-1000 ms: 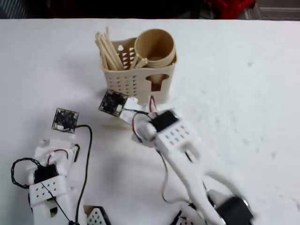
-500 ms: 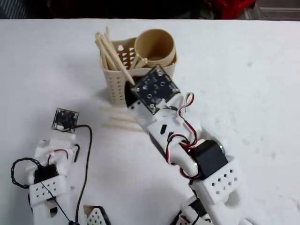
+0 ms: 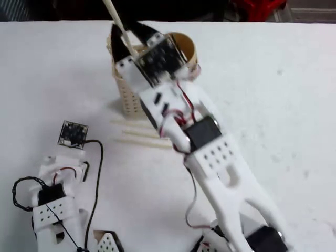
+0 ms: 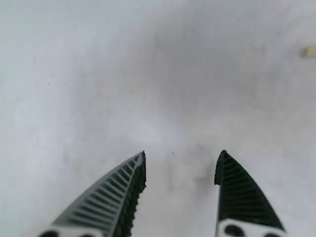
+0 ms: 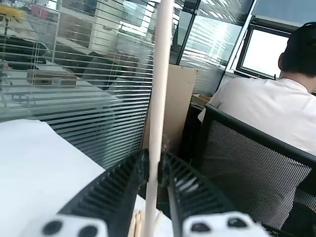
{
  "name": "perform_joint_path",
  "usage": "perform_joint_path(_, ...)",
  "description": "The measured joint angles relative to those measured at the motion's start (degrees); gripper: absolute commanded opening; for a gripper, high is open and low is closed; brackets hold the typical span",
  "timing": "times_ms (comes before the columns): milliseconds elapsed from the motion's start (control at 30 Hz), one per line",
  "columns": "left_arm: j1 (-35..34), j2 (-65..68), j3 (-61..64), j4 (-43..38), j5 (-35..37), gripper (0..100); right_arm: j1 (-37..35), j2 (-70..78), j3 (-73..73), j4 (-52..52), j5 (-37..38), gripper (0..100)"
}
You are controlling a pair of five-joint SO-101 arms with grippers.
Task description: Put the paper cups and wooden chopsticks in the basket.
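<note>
A cream perforated basket [image 3: 127, 96] stands at the back of the white table with a tan paper cup [image 3: 188, 46] and several wooden chopsticks [image 5: 135, 223] in it. My right gripper [image 3: 131, 38] hangs over the basket's chopstick side. It is shut on one upright chopstick [image 3: 112, 11], which runs up between the fingers of that gripper [image 5: 153, 162] as a pale stick [image 5: 158, 94]. More loose chopsticks [image 3: 139, 132] lie on the table in front of the basket. My left gripper [image 4: 182, 158] is open over bare table, nothing between its fingers.
The left arm [image 3: 52, 197] sits at the front left with its cable looping beside it. The right arm [image 3: 210, 157] crosses the middle of the table diagonally. A chopstick end [image 4: 309, 51] shows at the edge of the left wrist view.
My right gripper rose from the table in front of the basket with one chopstick in it and now holds it above the basket. The left arm has not moved.
</note>
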Motion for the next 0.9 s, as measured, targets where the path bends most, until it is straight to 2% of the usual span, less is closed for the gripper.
perform_joint_path(200,0.00,0.00,0.00,0.00,0.00,24,0.00,10.81,-9.23,0.18,-0.26,2.6)
perform_joint_path(400,0.00,0.00,0.00,0.00,0.00,24,1.76,11.78,-9.58,1.58,-0.35,12.0)
perform_joint_path(567,0.00,0.00,0.00,0.00,0.00,24,3.08,11.78,-10.99,4.40,-0.35,9.2)
perform_joint_path(700,0.00,0.00,0.00,0.00,0.00,24,2.90,11.78,-10.99,5.36,-0.35,1.9)
perform_joint_path(800,0.00,0.00,0.00,0.00,0.00,24,4.13,11.60,-10.99,10.64,-0.35,2.8)
perform_joint_path(900,0.00,0.00,0.00,0.00,0.00,24,4.92,9.49,-10.99,20.40,-0.35,3.1)
